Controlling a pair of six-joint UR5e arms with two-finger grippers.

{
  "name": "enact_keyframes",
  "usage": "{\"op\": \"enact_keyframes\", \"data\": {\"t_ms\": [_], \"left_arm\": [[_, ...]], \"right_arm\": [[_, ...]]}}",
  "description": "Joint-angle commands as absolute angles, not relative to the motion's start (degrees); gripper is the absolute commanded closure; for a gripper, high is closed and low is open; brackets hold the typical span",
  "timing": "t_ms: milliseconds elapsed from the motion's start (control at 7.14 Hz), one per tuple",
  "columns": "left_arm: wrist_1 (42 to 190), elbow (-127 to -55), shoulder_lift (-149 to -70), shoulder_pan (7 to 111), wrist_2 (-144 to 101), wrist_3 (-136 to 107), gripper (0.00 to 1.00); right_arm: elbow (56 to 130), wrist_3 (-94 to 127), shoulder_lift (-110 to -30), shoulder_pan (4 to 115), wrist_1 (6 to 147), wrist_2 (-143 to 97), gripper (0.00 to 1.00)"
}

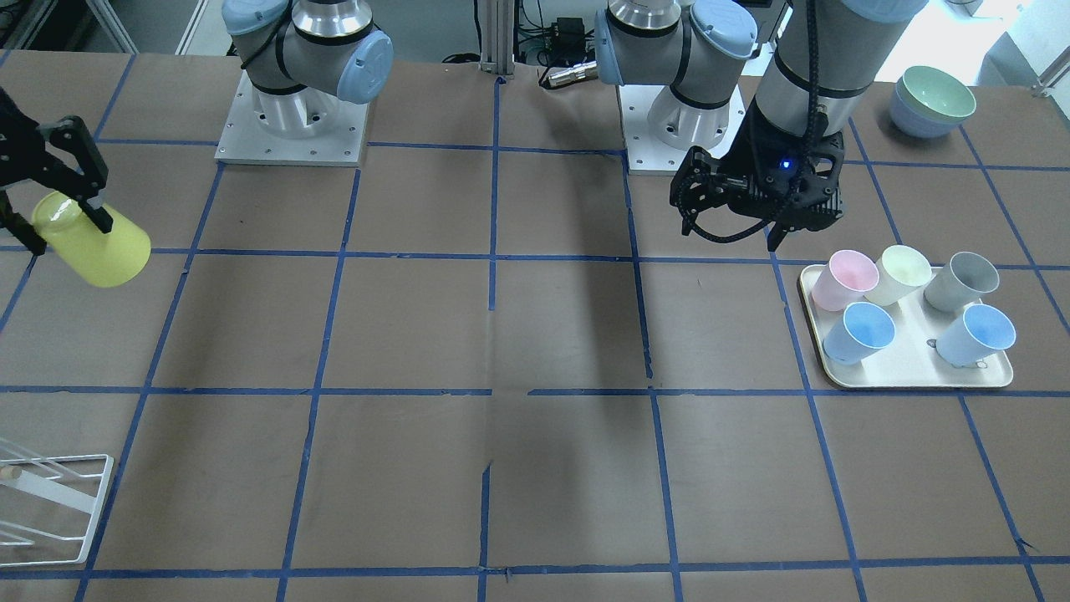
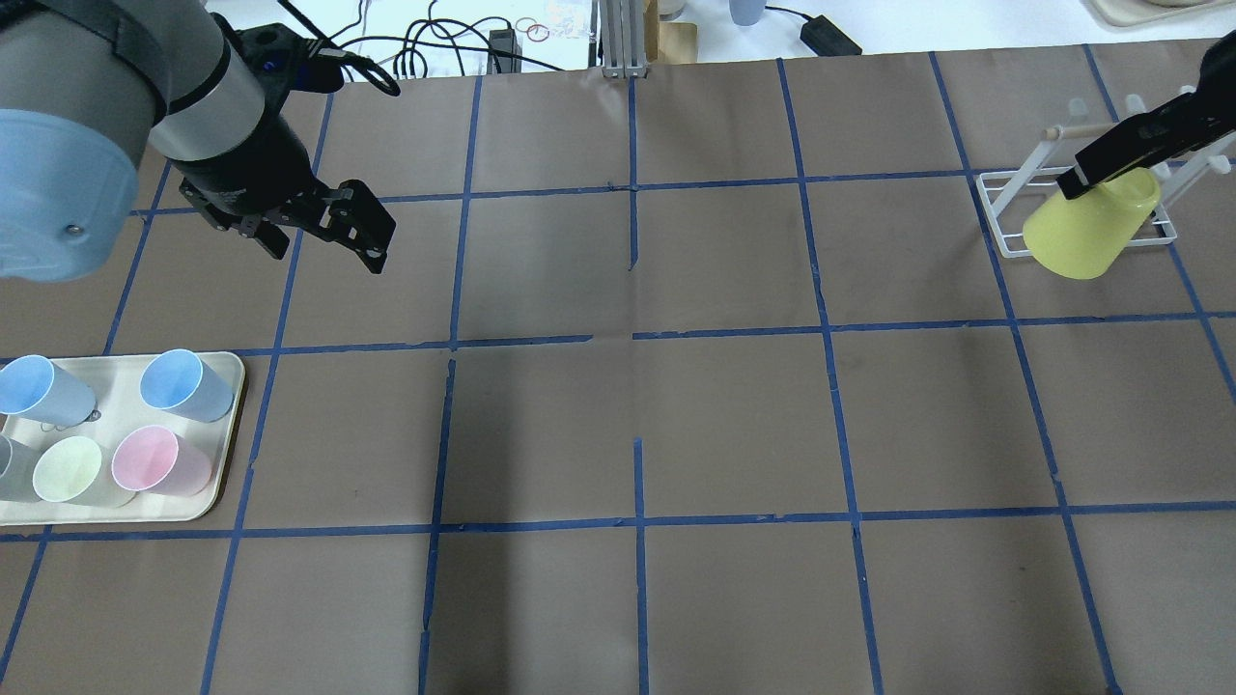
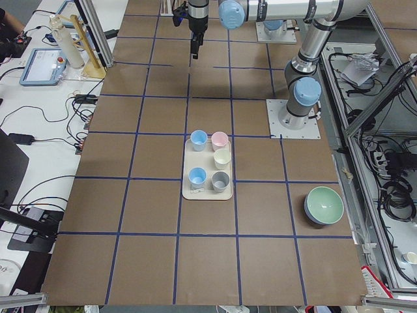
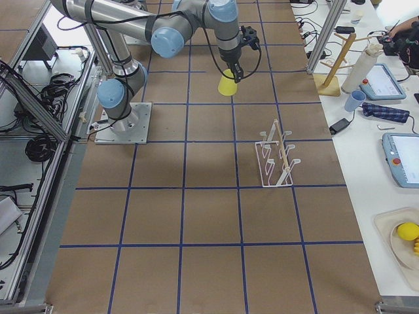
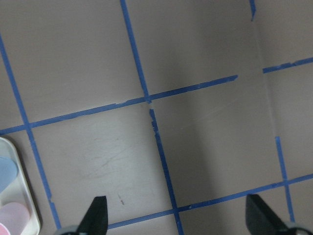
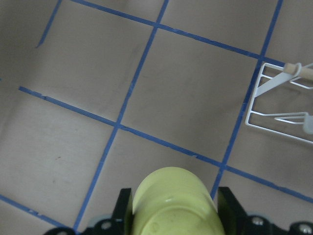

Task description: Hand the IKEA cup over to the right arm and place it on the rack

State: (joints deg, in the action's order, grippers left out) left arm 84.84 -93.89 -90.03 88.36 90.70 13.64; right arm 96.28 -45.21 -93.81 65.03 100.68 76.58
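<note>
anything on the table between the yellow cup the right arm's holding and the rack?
No. Only bare table with blue tape lines separates the IKEA cup from the rack, clearest in the exterior right view; front-facing agrees.

Rack cut off at front view's edge.

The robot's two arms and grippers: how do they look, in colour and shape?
They look alike. The left arm and right arm are silver-grey tubes with pale blue joint caps. The left gripper and right gripper are black and two-fingered. A black cable runs along the left arm, and a small blue light shows on its gripper.
</note>
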Motion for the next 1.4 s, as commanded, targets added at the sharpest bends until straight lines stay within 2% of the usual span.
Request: {"op": "enact_keyframes", "data": {"t_ms": [0,280,560,1260], "left_arm": [[84.72,-90.63,-92.54,88.33,93.41,9.79,0.0],[84.99,-90.88,-92.38,88.77,92.38,3.55,0.0],[84.55,-90.36,-91.94,89.64,92.2,-2.97,0.0],[84.46,-90.26,-89.83,90.79,91.41,-2.28,0.0]], "right_arm": [[96.07,-46.05,-88.62,64.95,110.26,81.8,1.0],[94.23,-47.8,-82.73,64.52,115.65,82.09,1.0],[91.77,-48.43,-79.38,61.71,115.4,81.21,1.0],[91.58,-49.39,-76.12,61.7,120.05,81.12,1.0]]}}
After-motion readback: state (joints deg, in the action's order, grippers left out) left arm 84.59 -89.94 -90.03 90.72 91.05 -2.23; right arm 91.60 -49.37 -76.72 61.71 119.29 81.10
